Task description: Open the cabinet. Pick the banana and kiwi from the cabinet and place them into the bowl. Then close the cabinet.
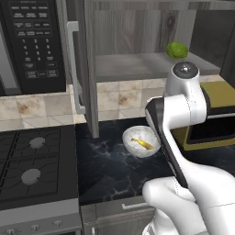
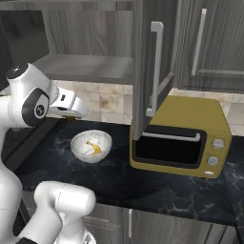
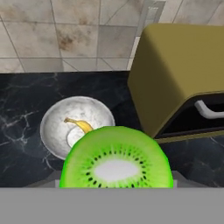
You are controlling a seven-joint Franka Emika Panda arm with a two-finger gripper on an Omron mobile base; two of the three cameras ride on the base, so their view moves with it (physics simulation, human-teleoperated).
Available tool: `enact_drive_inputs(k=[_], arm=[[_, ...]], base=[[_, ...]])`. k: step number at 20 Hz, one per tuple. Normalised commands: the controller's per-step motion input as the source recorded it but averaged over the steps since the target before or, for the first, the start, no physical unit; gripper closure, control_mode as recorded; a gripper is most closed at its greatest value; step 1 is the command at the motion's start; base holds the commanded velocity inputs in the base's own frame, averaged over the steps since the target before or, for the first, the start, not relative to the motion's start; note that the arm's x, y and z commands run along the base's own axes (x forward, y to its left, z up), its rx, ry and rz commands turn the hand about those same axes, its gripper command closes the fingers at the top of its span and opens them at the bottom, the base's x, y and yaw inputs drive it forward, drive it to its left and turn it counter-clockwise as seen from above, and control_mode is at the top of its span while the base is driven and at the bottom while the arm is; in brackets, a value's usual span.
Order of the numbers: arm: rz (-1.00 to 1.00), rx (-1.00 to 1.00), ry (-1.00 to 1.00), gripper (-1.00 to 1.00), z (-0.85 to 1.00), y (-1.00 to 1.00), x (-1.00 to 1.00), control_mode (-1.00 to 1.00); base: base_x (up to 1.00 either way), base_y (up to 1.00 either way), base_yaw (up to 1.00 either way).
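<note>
Closest to the hand camera, the cut face of the small kiwi [image 3: 116,158], bright green flesh around a pale core ringed with dark seeds, sits right up against the lens, which reads as the fruit being carried between the fingers of the two-finger gripper [image 2: 71,113]; the jaws stand fairly wide, about as wide as the fruit, though the fingertips themselves are hidden behind it. Just beyond and below the kiwi is the round white marbled bowl [image 3: 76,127] on the black veined counter [image 3: 26,109], with the small curved yellow banana [image 3: 81,125] already lying inside, so one fruit is delivered and the second appears to be on its way. The hand hangs above and a little behind the bowl rather than directly over it, so a short move forward and down seems needed before release. Just beside the bowl stands the mustard-yellow toaster oven [image 2: 181,138], near enough that the arm should keep clear of it. Farther up, the dark wood-grain wall cabinet [image 1: 137,27] has both panelled doors swung open on their silver bar handles, its grey shelf holding a lumpy bright green fruit [image 1: 176,49]; closing it remains to be done.
</note>
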Motion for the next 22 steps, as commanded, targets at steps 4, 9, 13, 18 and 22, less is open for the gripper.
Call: enact_drive_inputs(k=[4,9,13,18,22], arm=[[0.0,0.0,0.0,1.0,-0.34,0.1,0.0,-1.0],[0.0,0.0,0.01,1.0,-0.34,0.06,0.0,-1.0],[0.0,0.0,0.02,1.0,-0.31,0.01,0.0,-1.0],[0.0,0.0,0.02,1.0,-0.33,0.03,0.01,-1.0],[0.0,0.0,0.09,1.0,-0.29,0.02,0.04,-1.0]], base=[[0.0,0.0,0.0],[0.0,0.0,0.0],[0.0,0.0,0.0],[0.0,0.0,0.0],[0.0,0.0,0.0]])
